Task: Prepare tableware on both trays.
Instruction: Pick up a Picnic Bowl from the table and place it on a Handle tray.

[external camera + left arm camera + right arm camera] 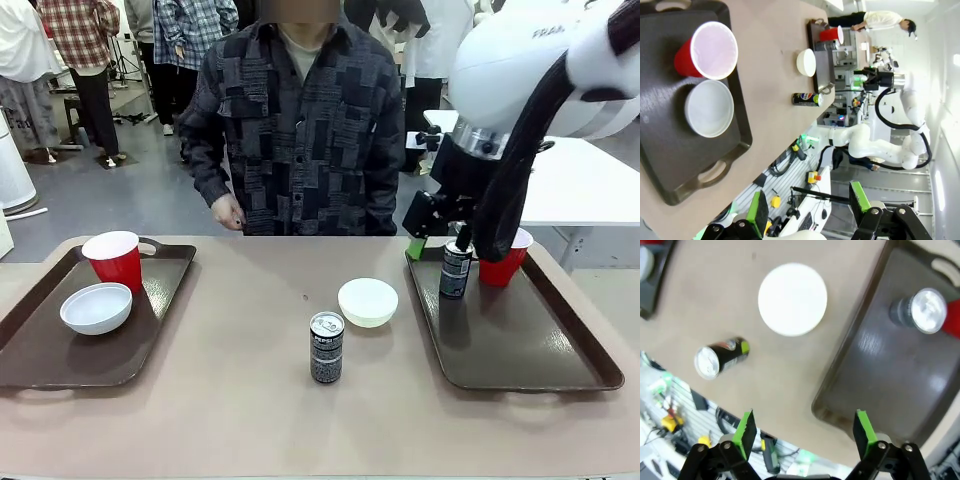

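Note:
The left tray [40, 350] carries a red cup [116, 260] and a white bowl [96, 308]. Between the trays, on the bare table, stand a black can [326, 348] and a pale bowl [367, 302]. On the far end of the right tray [530, 350] are a second black can [456, 268] and a red cup [503, 262]. My right gripper [437, 245] hangs open high over the table, clear of that can, holding nothing. In the right wrist view its gripper [805, 432] is open high over the tray's edge [840, 390]. My left gripper [809, 207] is open and empty, off the near side of the left tray [670, 150].
A person stands at the far side of the table, one hand [228, 212] near its edge. The tabletop [250, 420] is bare in front of the middle can. Other people and tables show farther off.

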`<state>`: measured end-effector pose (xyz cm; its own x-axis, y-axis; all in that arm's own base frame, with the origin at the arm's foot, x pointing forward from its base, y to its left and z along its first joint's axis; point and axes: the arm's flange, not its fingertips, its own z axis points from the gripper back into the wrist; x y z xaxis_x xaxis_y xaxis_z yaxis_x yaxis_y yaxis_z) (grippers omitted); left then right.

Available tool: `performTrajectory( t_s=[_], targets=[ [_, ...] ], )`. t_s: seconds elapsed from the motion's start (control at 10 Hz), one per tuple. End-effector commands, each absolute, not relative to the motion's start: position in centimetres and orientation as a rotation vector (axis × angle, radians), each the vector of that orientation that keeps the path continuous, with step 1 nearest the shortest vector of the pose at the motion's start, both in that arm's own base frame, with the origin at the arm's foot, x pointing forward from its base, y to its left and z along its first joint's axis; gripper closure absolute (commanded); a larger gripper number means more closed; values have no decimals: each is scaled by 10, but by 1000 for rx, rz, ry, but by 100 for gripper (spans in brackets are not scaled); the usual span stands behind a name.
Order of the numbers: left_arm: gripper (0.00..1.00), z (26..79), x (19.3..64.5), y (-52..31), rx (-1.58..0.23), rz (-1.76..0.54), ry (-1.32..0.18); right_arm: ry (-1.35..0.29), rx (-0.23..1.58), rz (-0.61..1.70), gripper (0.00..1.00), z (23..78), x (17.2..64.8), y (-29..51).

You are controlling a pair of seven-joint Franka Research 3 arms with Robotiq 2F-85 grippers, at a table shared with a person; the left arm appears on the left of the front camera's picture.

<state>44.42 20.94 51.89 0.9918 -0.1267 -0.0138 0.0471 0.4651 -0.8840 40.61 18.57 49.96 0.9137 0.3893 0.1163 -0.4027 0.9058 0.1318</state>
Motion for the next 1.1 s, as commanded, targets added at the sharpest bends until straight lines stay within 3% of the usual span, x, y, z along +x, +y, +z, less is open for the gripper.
performTrajectory(
  t_s=[0.0, 0.7, 0.8, 0.9, 1.0],
  targets=[
    [14, 522, 443, 209, -1086, -106, 85, -130, 95, 382, 0, 482, 432, 201],
    [14, 522, 443, 209, -1086, -106, 85, -120, 108, 317, 0, 440, 486, 240],
    [14, 522, 443, 209, -1086, -106, 85, -65, 121, 353, 0, 449, 453, 234],
    [14, 522, 443, 209, -1086, -106, 85, -34, 98, 496, 0, 465, 390, 211],
    [14, 522, 443, 209, -1086, -106, 85, -35, 100, 501, 0, 470, 366, 195]
  ],
)
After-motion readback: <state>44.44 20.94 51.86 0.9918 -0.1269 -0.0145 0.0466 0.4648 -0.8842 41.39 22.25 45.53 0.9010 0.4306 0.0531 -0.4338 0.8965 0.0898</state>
